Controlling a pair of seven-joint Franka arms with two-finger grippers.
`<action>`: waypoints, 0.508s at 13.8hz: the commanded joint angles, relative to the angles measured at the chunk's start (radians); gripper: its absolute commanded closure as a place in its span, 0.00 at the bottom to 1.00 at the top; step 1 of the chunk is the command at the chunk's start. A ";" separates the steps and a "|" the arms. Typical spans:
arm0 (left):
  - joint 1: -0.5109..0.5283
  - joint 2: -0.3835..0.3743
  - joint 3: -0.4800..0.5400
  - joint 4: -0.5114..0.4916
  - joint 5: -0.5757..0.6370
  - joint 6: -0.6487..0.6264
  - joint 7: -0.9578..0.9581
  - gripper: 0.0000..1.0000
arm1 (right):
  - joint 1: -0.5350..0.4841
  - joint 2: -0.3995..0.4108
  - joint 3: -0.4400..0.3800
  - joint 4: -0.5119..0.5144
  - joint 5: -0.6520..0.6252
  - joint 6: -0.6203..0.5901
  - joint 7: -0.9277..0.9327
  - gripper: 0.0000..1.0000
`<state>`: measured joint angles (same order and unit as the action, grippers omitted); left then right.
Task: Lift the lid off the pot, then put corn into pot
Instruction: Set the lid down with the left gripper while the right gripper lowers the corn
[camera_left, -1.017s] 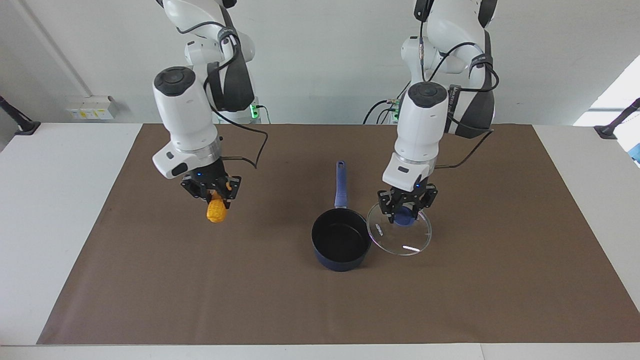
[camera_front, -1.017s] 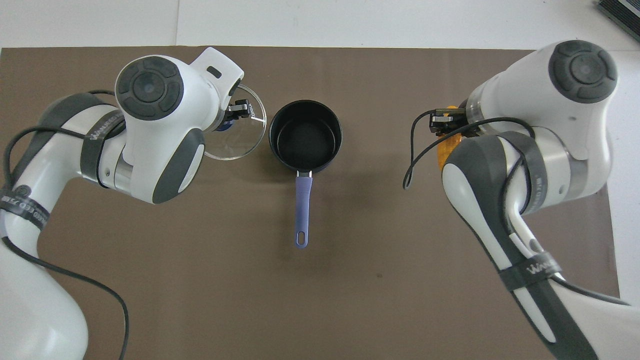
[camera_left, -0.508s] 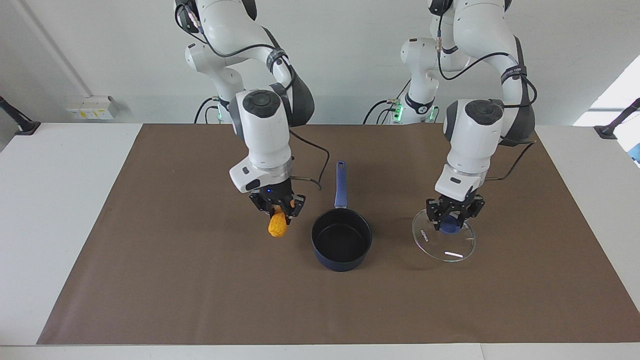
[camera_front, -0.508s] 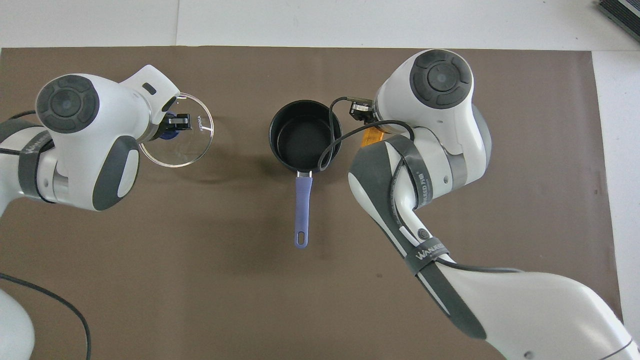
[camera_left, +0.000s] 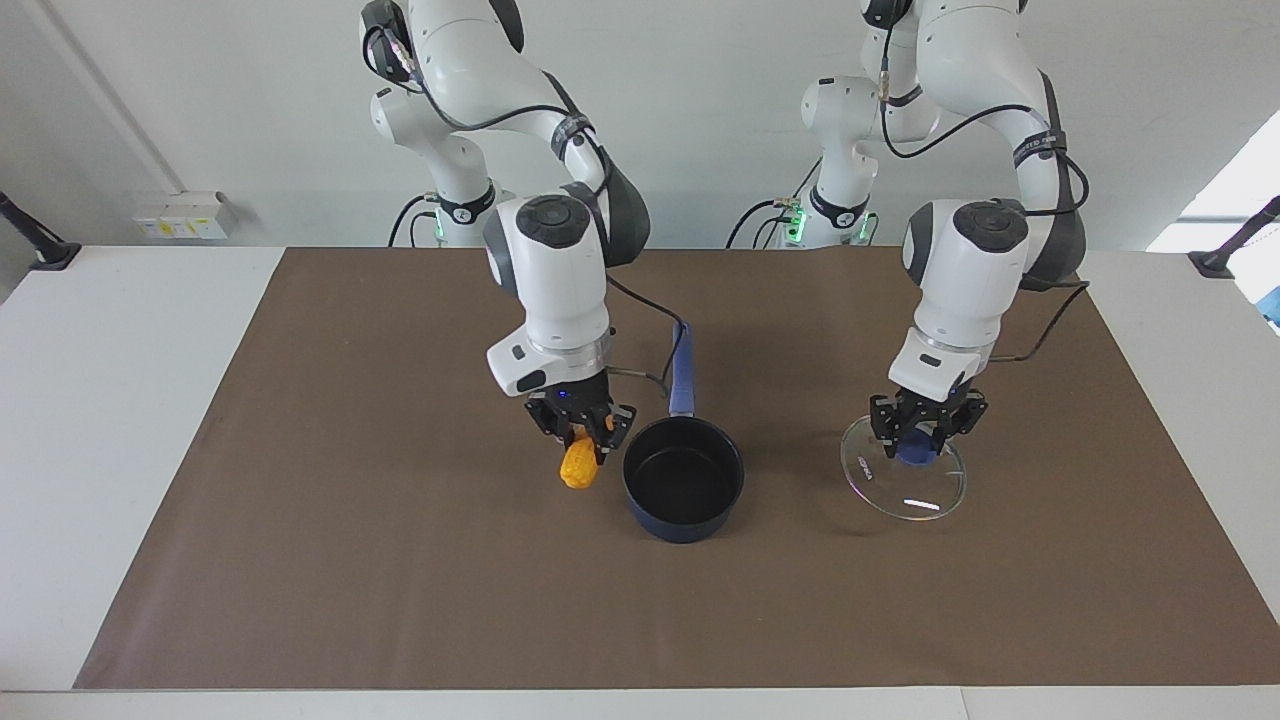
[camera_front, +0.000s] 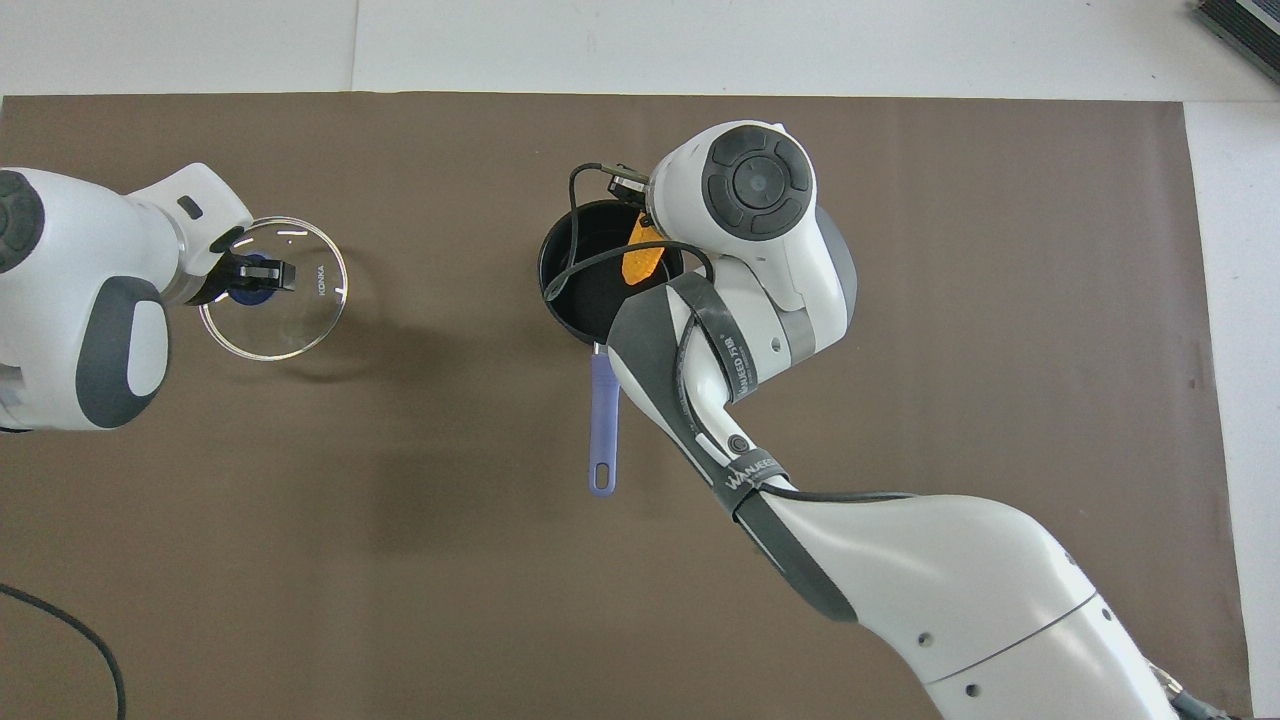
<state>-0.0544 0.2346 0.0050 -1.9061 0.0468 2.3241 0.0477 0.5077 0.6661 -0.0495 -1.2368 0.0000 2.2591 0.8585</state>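
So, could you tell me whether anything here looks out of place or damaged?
Nothing stands out. The pot stands upright and uncovered on the brown mat. The left gripper holds the lid by its knob toward its own end; the right gripper holds the corn beside the pot's rim.

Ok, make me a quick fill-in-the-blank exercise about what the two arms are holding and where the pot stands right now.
1. The right gripper is shut on the ____.
2. The left gripper holds the lid by its blue ____.
3. The pot stands on the brown mat with its inside ____.
4. The pot's handle points ____ the robots.

Missing words: corn; knob; empty; toward
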 joint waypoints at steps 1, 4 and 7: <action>0.036 -0.008 -0.011 -0.051 -0.048 0.064 0.052 1.00 | -0.005 0.036 0.022 0.033 0.052 0.033 0.013 1.00; 0.082 0.023 -0.011 -0.051 -0.119 0.096 0.164 1.00 | -0.006 0.036 0.040 0.017 0.069 0.033 0.001 1.00; 0.097 0.031 -0.008 -0.054 -0.122 0.090 0.179 1.00 | -0.005 0.038 0.057 -0.009 0.069 0.036 -0.016 1.00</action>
<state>0.0292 0.2778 0.0053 -1.9433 -0.0540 2.3946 0.1997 0.5089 0.6973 -0.0070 -1.2395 0.0544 2.2781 0.8594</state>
